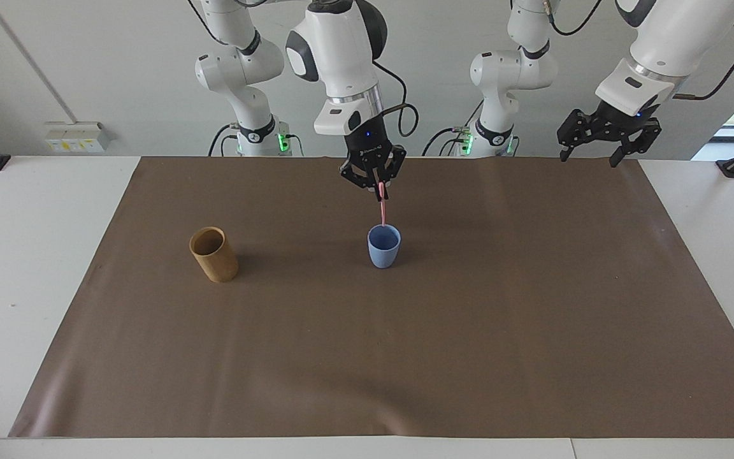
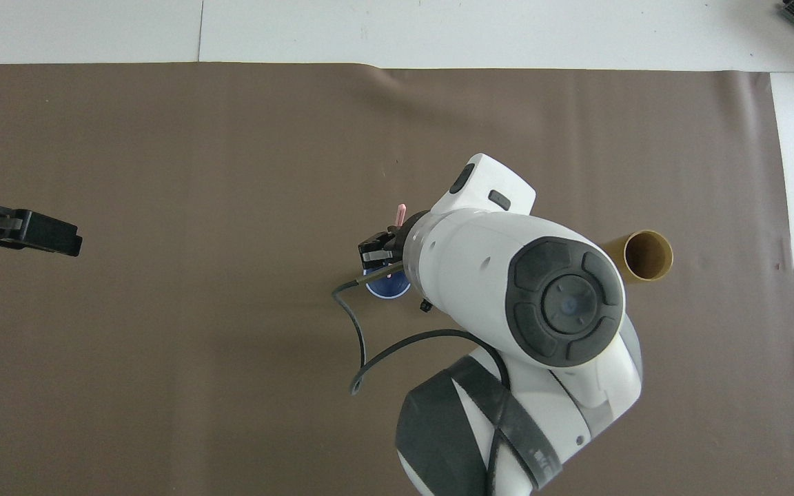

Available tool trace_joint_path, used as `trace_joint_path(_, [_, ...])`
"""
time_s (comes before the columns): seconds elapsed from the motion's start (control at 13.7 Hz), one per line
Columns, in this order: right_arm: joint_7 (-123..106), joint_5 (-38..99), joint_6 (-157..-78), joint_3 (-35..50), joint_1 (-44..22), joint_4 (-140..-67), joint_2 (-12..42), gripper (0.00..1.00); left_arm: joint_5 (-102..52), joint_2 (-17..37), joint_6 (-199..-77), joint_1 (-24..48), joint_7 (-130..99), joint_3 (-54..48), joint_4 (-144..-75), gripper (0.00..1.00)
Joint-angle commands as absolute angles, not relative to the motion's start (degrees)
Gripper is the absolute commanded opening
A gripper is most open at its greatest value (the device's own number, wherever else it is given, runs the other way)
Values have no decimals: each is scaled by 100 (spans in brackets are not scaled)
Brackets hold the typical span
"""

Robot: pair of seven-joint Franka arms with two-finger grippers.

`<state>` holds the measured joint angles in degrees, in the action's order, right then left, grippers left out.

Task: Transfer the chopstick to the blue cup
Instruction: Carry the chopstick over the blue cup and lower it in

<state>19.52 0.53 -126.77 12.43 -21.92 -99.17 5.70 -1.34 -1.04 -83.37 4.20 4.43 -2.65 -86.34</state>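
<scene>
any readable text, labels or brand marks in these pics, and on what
None can be read.
Right arm: a small white mark on its dark lower joint cover, too small to read.
Right gripper: a small pale mark on its black body, too small to read.
Blue cup, tan cup: no print.

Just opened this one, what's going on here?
The right gripper, jaws shut on the chopstick, holds it over the blue cup, its lower tip at the rim. The tan cup stands toward the right arm's end. The left gripper waits, open, over the mat's edge.
</scene>
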Motion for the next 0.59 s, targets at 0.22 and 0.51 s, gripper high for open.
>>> trace_joint_path(0.22, [2013,-150,-12823,1257,-2258,-10044,721,0,-141,-255,-8288,727,527,33,-8631,100])
trace_joint_path(0.51, [1819,-167,-12902,1248,-2303,-10266,861,0,-106,-246,-8244,748,527,176,-8675,100])
